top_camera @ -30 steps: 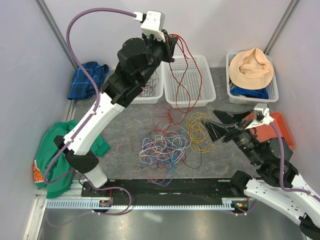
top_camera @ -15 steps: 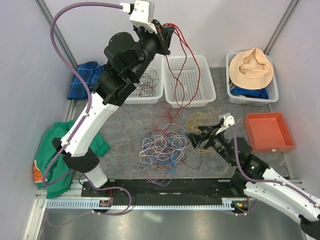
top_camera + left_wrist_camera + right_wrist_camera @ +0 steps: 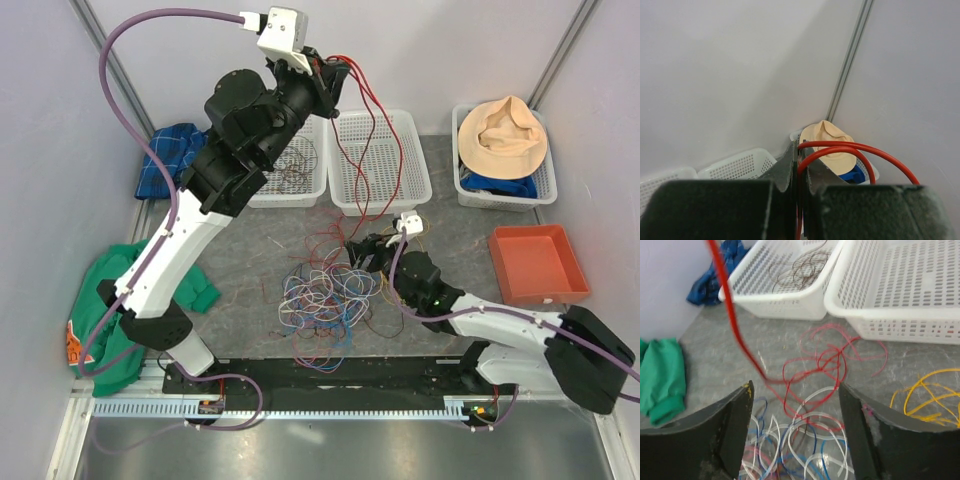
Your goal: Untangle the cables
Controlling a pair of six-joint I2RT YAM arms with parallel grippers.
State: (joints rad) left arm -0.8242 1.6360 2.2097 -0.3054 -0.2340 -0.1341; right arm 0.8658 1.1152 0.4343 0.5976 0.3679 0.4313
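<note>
Left arm raised high at the back of the cell. Left hand (image 3: 333,72) sits above the baskets, fingers pressed together on a red cable (image 3: 840,148). Wrist view shows the cable pinched in the slit between them and arching out to the right. From the hand the red cable hangs in long loops in front of the middle basket (image 3: 400,140) and runs down to the worktop (image 3: 250,240). Its lower coils lie just in front of the basket rims.

Right arm low, reaching in from the right. Right hand (image 3: 362,252) is well above the worktop at the right edge of the tangle (image 3: 322,295). Fingers (image 3: 735,425) spread wide apart, not clamped on anything. Its wrist view frames white, blue and red loops on the worktop between the fingers. One red strand climbs up and left out of that view. Whether the hand touches any cable: cannot tell.

Tangle: white, blue, purple and red strands heaped mid-worktop, in front of the left and middle baskets. Yellow cable (image 3: 925,395) lies in loose loops just right of the heap, near the right hand. Brown cables (image 3: 800,267) are coiled inside the left basket (image 3: 775,305), apart from the rest.

Surroundings:
- Third basket (image 3: 500,202) at far right, with a tan hat (image 3: 505,135) on top of something blue.
- Red tray (image 3: 537,262) in front of that basket.
- Green cloth (image 3: 110,290) at the left edge.
- Blue checked cloth (image 3: 175,155) in the back left corner.
</note>
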